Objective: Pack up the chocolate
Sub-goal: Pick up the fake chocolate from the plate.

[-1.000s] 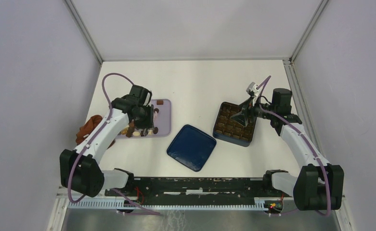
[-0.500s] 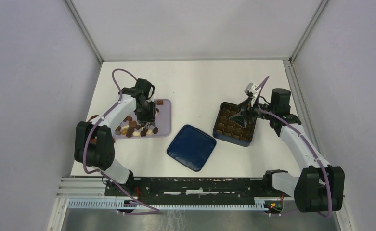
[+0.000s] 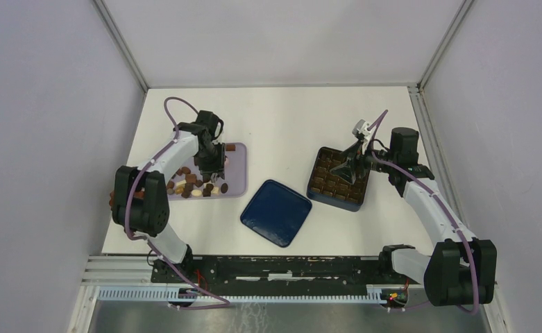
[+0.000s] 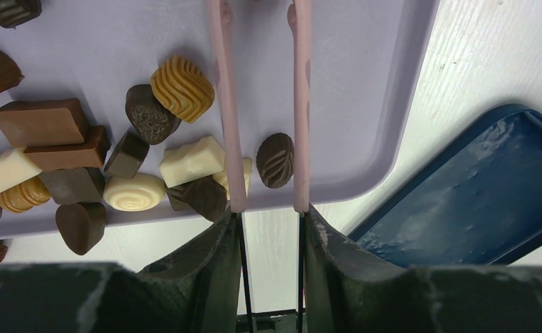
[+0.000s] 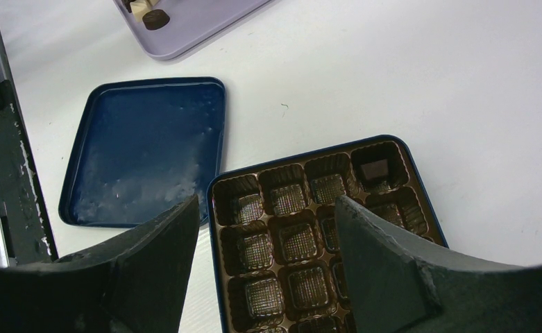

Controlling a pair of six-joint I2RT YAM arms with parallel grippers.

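Left hand is hovering over the lavender tray with the loose chocolate on it. Right hand is hanging above the brown box. A blue lid is lying on the counter between them.

Left wrist: I'm seeing the fingers clamped on pink tongs, their arms straddling a dark oval piece near the tray's edge.

Right wrist: fingers are standing apart, gripping nothing. One dark square piece is sitting in a corner cell.
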